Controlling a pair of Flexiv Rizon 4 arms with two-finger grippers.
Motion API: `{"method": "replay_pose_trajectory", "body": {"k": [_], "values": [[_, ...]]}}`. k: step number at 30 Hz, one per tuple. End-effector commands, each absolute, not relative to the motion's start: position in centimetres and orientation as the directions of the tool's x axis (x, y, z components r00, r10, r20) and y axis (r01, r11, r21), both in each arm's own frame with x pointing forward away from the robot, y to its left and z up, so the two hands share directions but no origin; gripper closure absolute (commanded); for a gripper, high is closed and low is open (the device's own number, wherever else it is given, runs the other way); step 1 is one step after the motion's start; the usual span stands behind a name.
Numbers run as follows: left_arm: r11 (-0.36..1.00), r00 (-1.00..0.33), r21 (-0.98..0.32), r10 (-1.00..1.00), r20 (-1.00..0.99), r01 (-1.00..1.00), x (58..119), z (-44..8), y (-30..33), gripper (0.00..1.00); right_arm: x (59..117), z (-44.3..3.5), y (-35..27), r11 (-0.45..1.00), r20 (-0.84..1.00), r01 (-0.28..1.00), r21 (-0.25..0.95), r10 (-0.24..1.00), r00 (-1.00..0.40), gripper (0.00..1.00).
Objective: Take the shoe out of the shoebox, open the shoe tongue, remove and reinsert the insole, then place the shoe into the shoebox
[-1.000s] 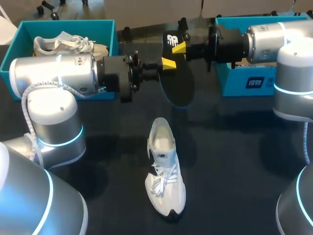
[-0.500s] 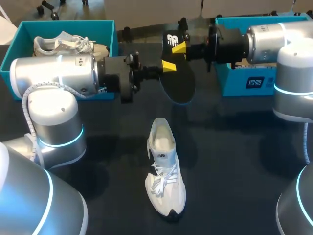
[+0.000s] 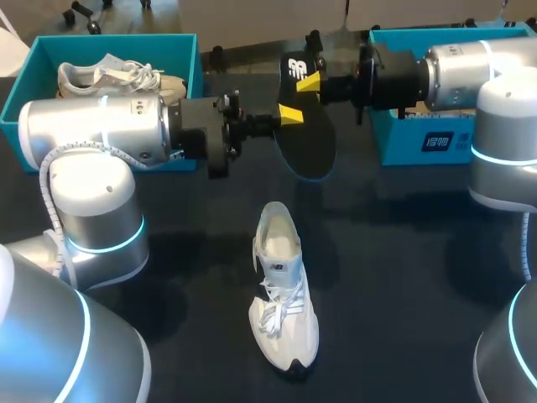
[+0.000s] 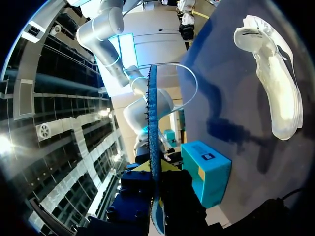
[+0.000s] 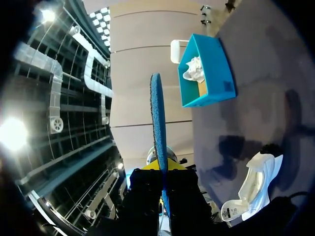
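Observation:
The dark insole hangs in the air above the table, edge-on in both wrist views. My left gripper is shut on its near-left edge, and my right gripper is shut on its heel end. In the left wrist view the insole rises from between my gripper's fingers. The right wrist view shows the insole standing the same way in that gripper. The white shoe lies on the table below, toe toward me, tongue open, also seen as the shoe and the shoe.
A teal shoebox at the back left holds a second white shoe. Another teal shoebox stands at the back right, partly behind my right arm. Dark table surface surrounds the shoe.
My left gripper's fingers have closed onto the insole's edge. The right gripper, the insole and the shoe have stayed in place.

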State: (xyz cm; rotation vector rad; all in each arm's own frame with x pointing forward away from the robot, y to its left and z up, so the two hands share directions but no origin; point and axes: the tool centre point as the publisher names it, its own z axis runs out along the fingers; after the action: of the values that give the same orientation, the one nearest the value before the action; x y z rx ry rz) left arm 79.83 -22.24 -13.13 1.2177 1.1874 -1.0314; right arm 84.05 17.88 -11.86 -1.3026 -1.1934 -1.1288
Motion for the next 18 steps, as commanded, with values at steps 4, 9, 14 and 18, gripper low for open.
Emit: {"method": "replay_pose_trajectory", "body": {"k": [4, 9, 14, 18], "values": [[0.094, 0.127, 0.131, 0.043, -0.991, 0.987, 79.92, -13.23, -22.26, 1.0, 83.85, -11.88, 17.96, -0.023, 0.995, 0.997, -0.074, 0.062, 0.076, 0.58], [0.094, 0.13, 0.134, 0.044, -0.991, 0.987, 79.9, -13.23, -22.2, 1.0, 83.81, -11.74, 17.94, -0.027, 0.995, 0.997, -0.071, 0.064, 0.073, 0.35], [0.093, 0.133, 0.137, 0.044, -0.99, 0.986, 79.88, -13.22, -22.08, 1.0, 83.73, -11.74, 17.91, -0.03, 0.995, 0.997, -0.07, 0.063, 0.072, 0.14], [0.094, 0.135, 0.138, 0.042, -0.99, 0.986, 79.88, -13.16, -21.84, 1.0, 83.54, -11.89, 17.79, -0.034, 0.995, 0.997, -0.07, 0.062, 0.072, 0.0]]}}
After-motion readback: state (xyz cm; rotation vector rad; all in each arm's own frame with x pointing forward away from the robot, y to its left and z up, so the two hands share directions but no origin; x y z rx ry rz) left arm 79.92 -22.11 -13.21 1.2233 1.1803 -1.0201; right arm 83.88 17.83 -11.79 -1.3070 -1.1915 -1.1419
